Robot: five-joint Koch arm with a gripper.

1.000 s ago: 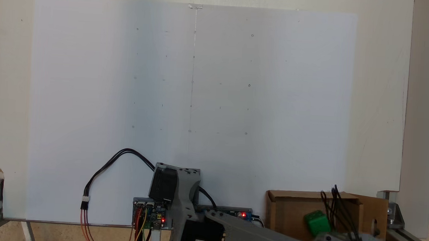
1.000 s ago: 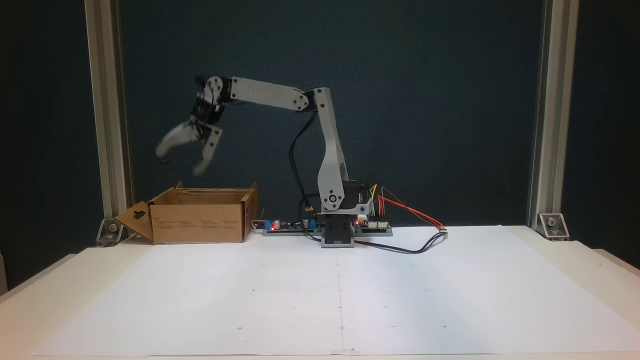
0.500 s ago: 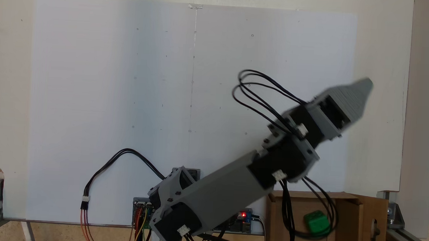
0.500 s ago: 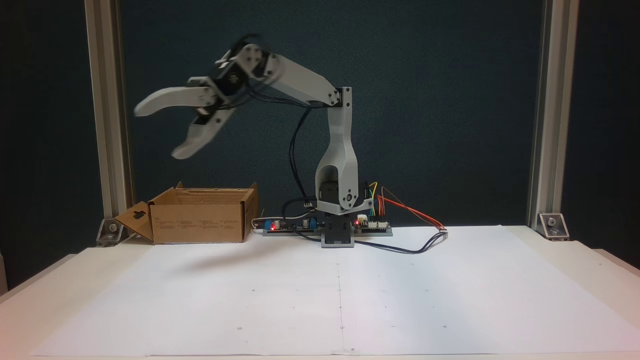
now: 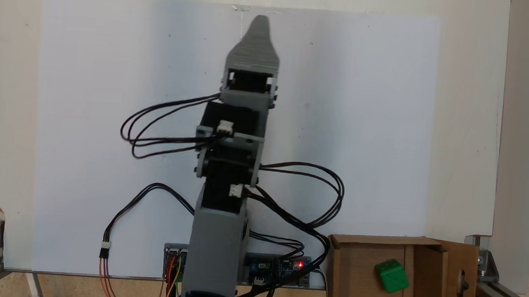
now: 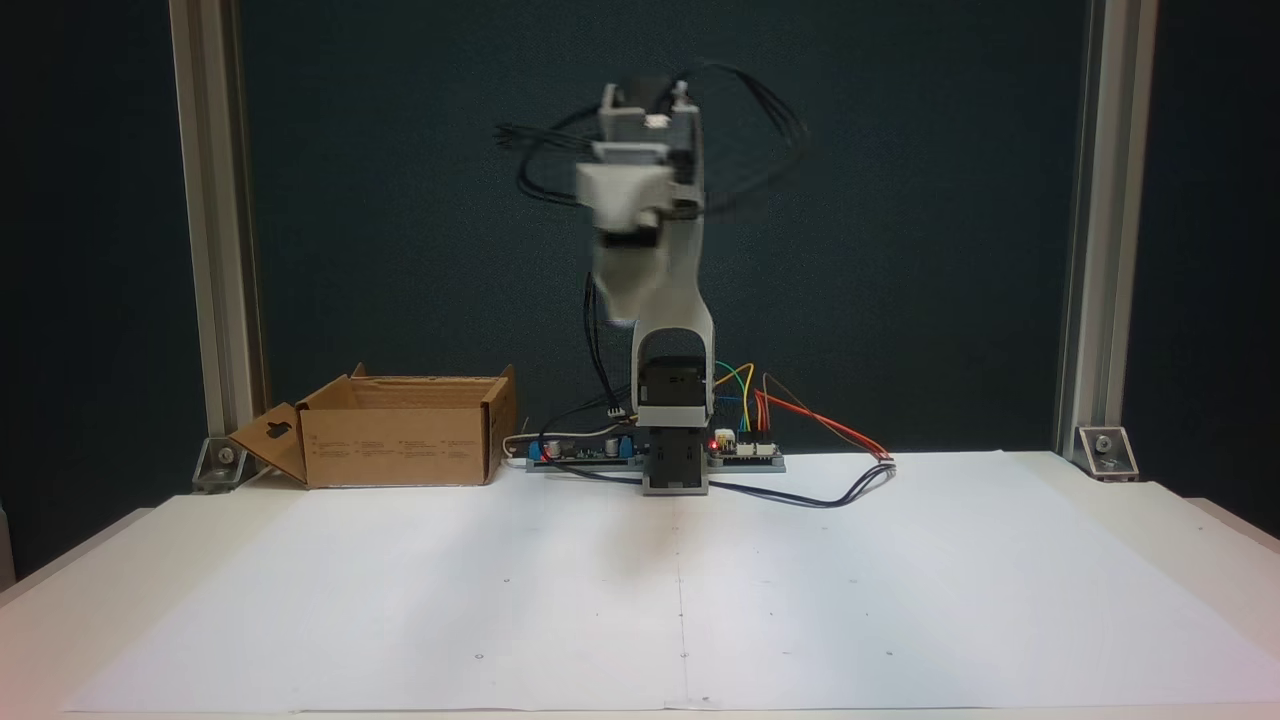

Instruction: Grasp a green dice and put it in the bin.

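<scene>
Swung away, claw (image 5: 259, 22) now well apart from green dice (image 5: 391, 275) in bin (image 5: 349, 264); spread unclear.

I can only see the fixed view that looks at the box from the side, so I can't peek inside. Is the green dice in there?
Observer: Yes. In a fixed view, the green dice lies on the floor of the bin.
Operator: Is it right in the middle?
Observer: Not quite. It sits a little right of the middle in that view.
Operator: Where does the end effector point? It's all blurry for me.
Observer: In that same view, the end effector stretches out over the white paper, well away from the bin.
</scene>
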